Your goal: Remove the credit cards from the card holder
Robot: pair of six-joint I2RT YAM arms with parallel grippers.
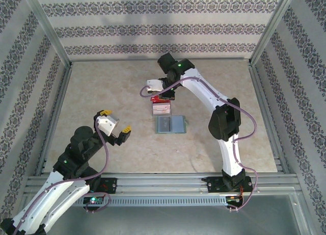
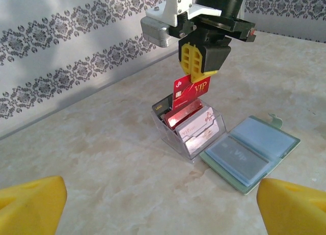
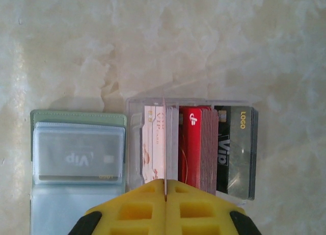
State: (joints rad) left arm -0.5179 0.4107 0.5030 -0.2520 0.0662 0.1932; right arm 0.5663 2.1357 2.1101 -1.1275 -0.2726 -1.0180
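We are watching the right gripper (image 2: 196, 78) clamping a red card (image 2: 192, 89) by its upper edge and hanging it upright directly over the clear box (image 2: 175, 141), where the standing cards (image 3: 196, 148), red, pale and dark, are sitting in rows. In the right wrist view the held card is showing edge-on. Its thin line is running parallel to the cards below and falling over the pale ones, so we are judging that a straight descent is all the next move is asking for. The wallet (image 1: 171, 126) is lying open and flat just beside the box, on the side facing the arm bases. A grey card (image 3: 76, 158) marked Vip is resting in one pocket, its long axis pointing at the box. The other pocket is looking empty. The left gripper (image 1: 116, 121) is hovering empty with its jaws spread wide, well apart from the box and off to its near left. We are therefore reading the right arm as the nearer one to that pocketed card.
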